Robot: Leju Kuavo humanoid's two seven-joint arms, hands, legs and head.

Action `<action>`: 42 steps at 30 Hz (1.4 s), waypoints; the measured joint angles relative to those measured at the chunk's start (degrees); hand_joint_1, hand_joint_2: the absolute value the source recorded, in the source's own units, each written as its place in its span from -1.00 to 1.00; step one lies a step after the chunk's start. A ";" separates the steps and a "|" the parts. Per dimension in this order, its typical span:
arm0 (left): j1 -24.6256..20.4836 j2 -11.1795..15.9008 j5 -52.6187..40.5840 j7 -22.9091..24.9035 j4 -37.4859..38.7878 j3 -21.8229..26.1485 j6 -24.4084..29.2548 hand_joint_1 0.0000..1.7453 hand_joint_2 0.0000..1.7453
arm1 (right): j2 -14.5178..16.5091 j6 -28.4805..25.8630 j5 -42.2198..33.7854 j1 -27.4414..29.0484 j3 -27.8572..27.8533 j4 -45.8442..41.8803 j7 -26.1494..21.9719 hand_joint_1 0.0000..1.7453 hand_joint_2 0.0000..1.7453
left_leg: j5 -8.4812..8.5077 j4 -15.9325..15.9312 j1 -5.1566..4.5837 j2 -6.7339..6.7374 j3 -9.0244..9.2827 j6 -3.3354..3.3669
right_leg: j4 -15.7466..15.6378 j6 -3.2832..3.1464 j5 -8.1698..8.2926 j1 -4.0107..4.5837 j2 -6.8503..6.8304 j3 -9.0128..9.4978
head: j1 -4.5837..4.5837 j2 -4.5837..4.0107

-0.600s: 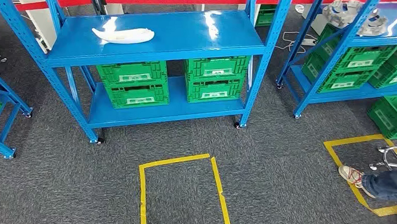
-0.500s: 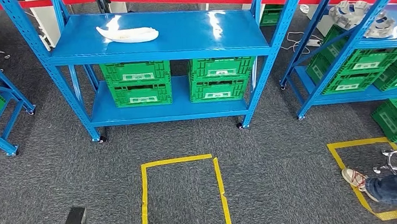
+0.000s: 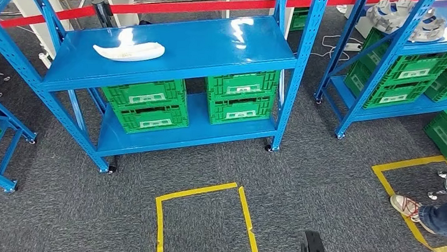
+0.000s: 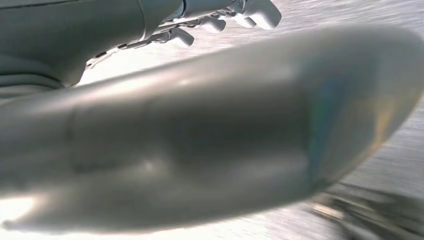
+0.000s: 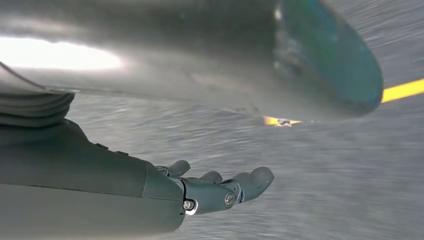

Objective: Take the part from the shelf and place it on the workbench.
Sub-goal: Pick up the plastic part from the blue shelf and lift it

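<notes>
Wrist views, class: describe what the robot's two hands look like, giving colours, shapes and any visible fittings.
The right hand has a smooth dark grey cover, rounded dark grey fingers and small silver screws where they hinge. The left hand is lighter grey, with blunt rounded fingertips and a thin dark seam along its cover.

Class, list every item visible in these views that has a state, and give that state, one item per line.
white part: lying flat on the blue shelf's top level, not held.
blue shelf: standing on the carpet, top level carrying the part.
green crates: stacked in two pairs on the lower level.
left hand: holding nothing, fingers apart.
right hand: holding nothing, fingers loosely extended.
</notes>
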 joint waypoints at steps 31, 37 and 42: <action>-8.28 -0.43 -0.23 -0.32 -8.63 0.36 0.01 -1.00 1.00 | -0.16 0.00 0.24 8.54 -0.25 7.38 0.16 -1.00 1.00 | 9.85 -13.96 -0.09 0.22 3.26 2.30 | -2.27 2.07 -2.86 0.53 -0.94 4.89 | 0.22 0.00; -9.21 -0.55 -4.96 -1.43 -8.47 4.77 0.21 -1.00 1.00 | -0.14 0.07 5.71 7.58 -4.69 7.56 0.13 -1.00 1.00 | 9.93 -14.23 -0.09 0.22 3.52 2.18 | -2.27 2.07 -2.86 0.53 -0.94 4.99 | 0.22 0.00; -10.16 -0.94 -10.43 -2.81 -8.04 9.56 0.52 -1.00 -0.50 | -0.10 0.29 11.86 6.73 -9.17 8.13 0.08 -1.00 -1.00 | 9.99 -14.37 -0.09 0.22 3.61 2.08 | -2.27 2.06 -2.86 0.53 -0.94 5.01 | 0.22 0.00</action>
